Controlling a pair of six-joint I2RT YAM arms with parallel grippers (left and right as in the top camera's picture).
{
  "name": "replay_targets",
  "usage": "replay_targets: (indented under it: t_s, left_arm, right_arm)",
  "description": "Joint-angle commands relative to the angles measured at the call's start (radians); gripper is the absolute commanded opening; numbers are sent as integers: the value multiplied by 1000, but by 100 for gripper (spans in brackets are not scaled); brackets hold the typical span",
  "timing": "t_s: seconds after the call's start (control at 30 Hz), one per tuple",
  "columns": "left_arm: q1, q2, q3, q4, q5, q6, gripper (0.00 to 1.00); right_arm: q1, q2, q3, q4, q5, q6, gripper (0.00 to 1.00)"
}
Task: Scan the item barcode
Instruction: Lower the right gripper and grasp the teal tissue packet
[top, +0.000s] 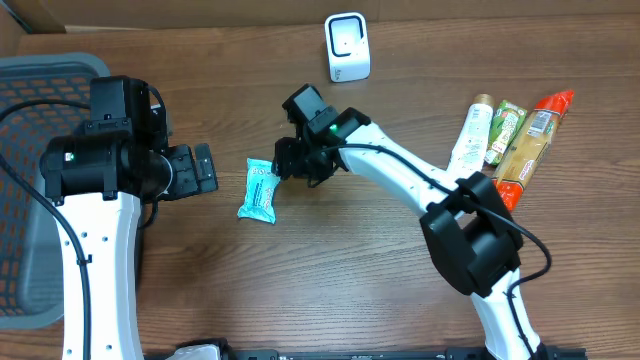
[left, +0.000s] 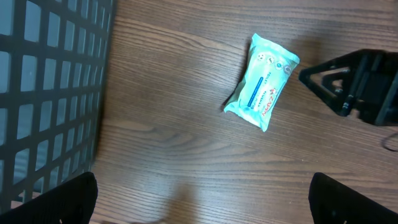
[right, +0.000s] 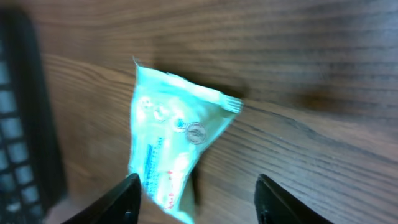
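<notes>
The item, a light-blue soft packet, lies flat on the wooden table. In the right wrist view one end of the packet reaches in between my right gripper's fingers, close to the left fingertip; the other fingertip stands apart from it. My right gripper hangs low at the packet's right end, jaws apart. My left gripper is wide open and empty, left of the packet. No barcode shows on the packet's upper face.
A white scanner-like device stands at the table's far edge. A grey mesh basket sits at the left. At the right lie a pale tube, a green packet and an orange package.
</notes>
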Motion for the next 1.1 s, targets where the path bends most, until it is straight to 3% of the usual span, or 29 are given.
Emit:
replay_targets:
  t_s: [0.0,0.53,0.6,0.7,0.77,0.97,1.07]
  left_arm:
    - [5,2,13,-3,-6,22,100]
    - [5,2,13,-3,-6,22,100]
    - [5,2,13,-3,-6,22,99]
    - [5,2,13,-3,-6,22,99]
    - [5,2,13,-3,-6,22,100]
    - [5,2,13,-3,-6,22,100]
    - [5,2,13,-3,-6,22,100]
  right_arm:
    - [1,23,0,17,19,22,56]
    - [117,118,-3,97,51,36,50]
    - [120,131,-3,101,53,45,45]
    - [111,134,-3,97,44,48,18]
    - [103,134,-3,97,33,48,7]
    - [45,101,11,49,-15,34,4]
    - [-1,30,14,6,-9,-55,4]
